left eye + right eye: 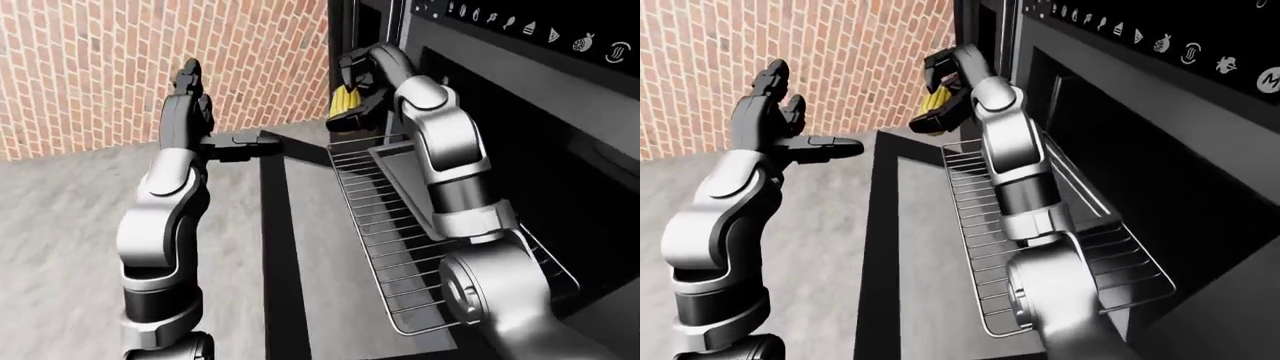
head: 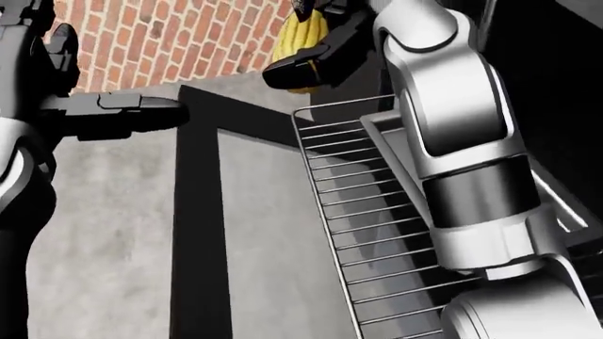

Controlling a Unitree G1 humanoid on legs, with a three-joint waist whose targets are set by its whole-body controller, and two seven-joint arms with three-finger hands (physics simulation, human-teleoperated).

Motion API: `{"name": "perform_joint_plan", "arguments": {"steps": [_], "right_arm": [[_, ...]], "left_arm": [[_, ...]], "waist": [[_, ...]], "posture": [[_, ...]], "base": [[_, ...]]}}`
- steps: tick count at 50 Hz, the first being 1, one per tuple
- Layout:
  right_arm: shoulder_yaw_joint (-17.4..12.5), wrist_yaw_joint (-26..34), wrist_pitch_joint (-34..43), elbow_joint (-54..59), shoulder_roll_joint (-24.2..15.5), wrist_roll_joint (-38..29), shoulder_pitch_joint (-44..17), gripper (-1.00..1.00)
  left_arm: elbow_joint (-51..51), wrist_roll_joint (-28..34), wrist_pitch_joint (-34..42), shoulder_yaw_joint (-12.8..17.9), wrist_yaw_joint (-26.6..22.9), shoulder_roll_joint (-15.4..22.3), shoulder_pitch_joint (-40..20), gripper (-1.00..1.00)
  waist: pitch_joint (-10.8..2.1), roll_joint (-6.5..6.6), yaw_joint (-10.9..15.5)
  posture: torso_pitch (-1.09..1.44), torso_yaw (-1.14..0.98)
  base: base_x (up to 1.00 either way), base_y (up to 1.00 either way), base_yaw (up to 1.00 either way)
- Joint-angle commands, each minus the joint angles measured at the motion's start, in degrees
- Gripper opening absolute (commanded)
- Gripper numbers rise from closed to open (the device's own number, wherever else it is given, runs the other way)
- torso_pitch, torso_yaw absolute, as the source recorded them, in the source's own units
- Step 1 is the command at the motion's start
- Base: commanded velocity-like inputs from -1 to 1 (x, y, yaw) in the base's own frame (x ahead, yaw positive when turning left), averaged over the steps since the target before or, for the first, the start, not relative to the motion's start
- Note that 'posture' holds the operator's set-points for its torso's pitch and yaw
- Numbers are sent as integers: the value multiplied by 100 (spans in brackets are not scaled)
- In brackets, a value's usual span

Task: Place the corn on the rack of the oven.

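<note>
A yellow corn cob (image 1: pixel 346 97) is held in my right hand (image 1: pixel 356 90), whose black fingers close round it. The hand hovers above the far end of the wire oven rack (image 1: pixel 370 217), which is pulled out over the open oven door (image 1: pixel 290 247). The corn also shows in the head view (image 2: pixel 297 35) and the right-eye view (image 1: pixel 935 101). My left hand (image 1: pixel 190 101) is raised, open and empty, to the left of the door's far corner, with one finger (image 1: pixel 245 144) pointing right.
The dark oven front with its icon panel (image 1: pixel 540 30) fills the right. A red brick wall (image 1: pixel 120 67) stands behind at the left. Grey floor (image 1: pixel 60 225) lies left of the door. My right forearm (image 1: pixel 455 165) stretches over the rack.
</note>
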Motion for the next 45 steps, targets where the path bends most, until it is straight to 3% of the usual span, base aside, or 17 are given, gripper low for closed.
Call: {"name": "perform_joint_plan", "arguments": {"steps": [1,5,6,7,9,10,17,45], "right_arm": [[-157,-79,-143,-283,-134,-35,-274,-100],[-164,-98,-122,-307,-145,-41,-242,-100],[-162,-109,-139,-308,-151,-49,-222,-100],[-162,-114,-153,-306,-153,-51,-207,-100],[-168,-132,-159,-297,-156,-55,-209,-100],[-170,-137,-160,-294,-158,-54,-215,-100],[-183,-105,-109,-293,-240,-80,-251,-100],[-268,59,-45,-88,-632,-561,28,-100]], "left_arm": [[-221,-19,-194,-40,-23,30,-245,100],[-205,-20,-213,-33,-26,33,-241,100],[-193,-21,-231,-29,-27,32,-234,100],[-187,-19,-247,-31,-27,31,-218,100],[-197,-19,-237,-32,-22,30,-212,100],[-193,-18,-247,-33,-23,30,-207,100],[-173,-10,-216,-59,-13,20,-273,100],[-222,-60,-202,-20,-13,41,-231,100]], "waist": [[-197,4,-61],[-137,-291,-20],[-34,-355,8],[-38,-369,52],[-102,-614,117],[-34,-433,120],[-117,-291,60],[-134,-300,22]], "posture": [[0,0],[0,0],[0,0],[0,0],[0,0],[0,0],[0,0],[0,0]], "base": [[7,22,0],[6,19,0],[0,0,0],[0,0,0],[0,0,0],[0,0,0],[0,0,0],[0,0,0]]}}
